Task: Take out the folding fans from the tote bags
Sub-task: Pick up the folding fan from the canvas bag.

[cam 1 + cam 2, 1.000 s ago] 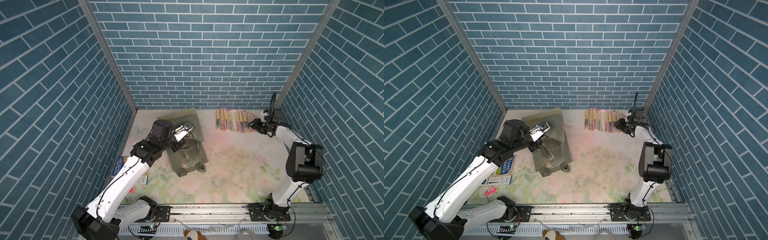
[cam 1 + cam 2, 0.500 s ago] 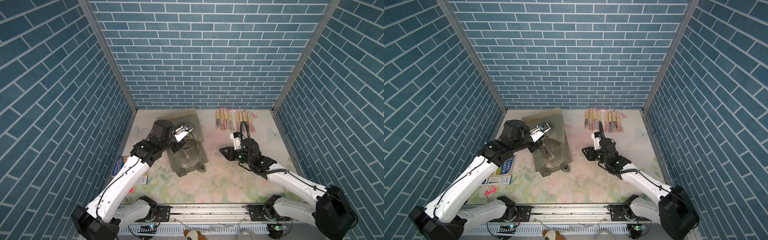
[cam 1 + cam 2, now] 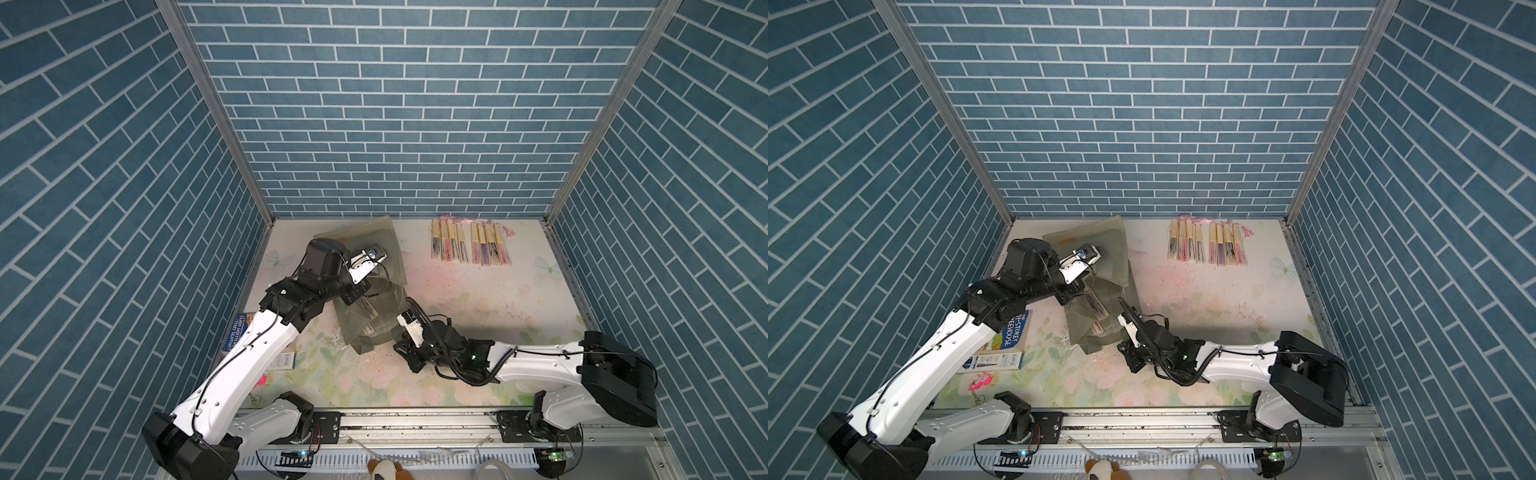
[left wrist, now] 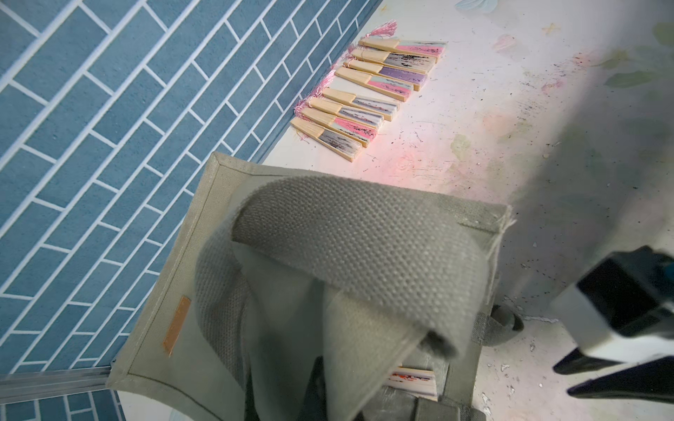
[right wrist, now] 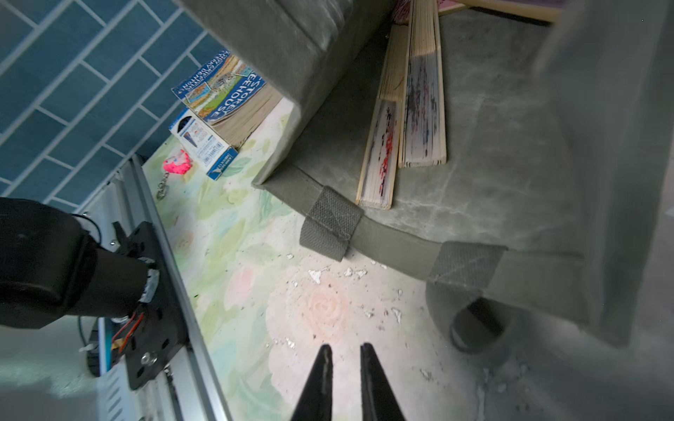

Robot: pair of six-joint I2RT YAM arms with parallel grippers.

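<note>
1. Far left, by the side wall: I read a blue book (image 3: 1013, 332) lying flat on the table (image 3: 457, 299). A small blue-and-white box (image 3: 994, 360) sits just in front of it, and a pink keychain (image 3: 980, 380) lies nearer the rail. None of them touches the bag.

2. Left gripper (image 3: 354, 298): the jaws are closed on the tote bag (image 3: 376, 245), pinching fabric at the mouth beside a handle. In the left wrist view the strap (image 4: 346, 255) loops across in front of the camera. The upper layer of the mouth is held up off the lower layer.

3. Tote bag: grey-green and lying left of centre, with its base toward the back wall and its mouth toward the rail. The orange mark (image 4: 177, 324) faces up.

4. Fans inside the tote (image 5: 423, 109): the right wrist view shows two closed fans side by side on the lower layer, just inside the mouth and touching each other. How many lie deeper I cannot tell.

5. Right gripper (image 5: 345, 350): it is low over the table, just outside the bag's mouth, with its tips pointed toward the opening. The fingers stand nearly together with a narrow gap between them, and nothing is in that gap.

6. Back right: a row of fans (image 3: 469, 247), eight in all and all closed. They lie side by side on the table with their tassels toward the back wall, well apart from the bag.
</note>
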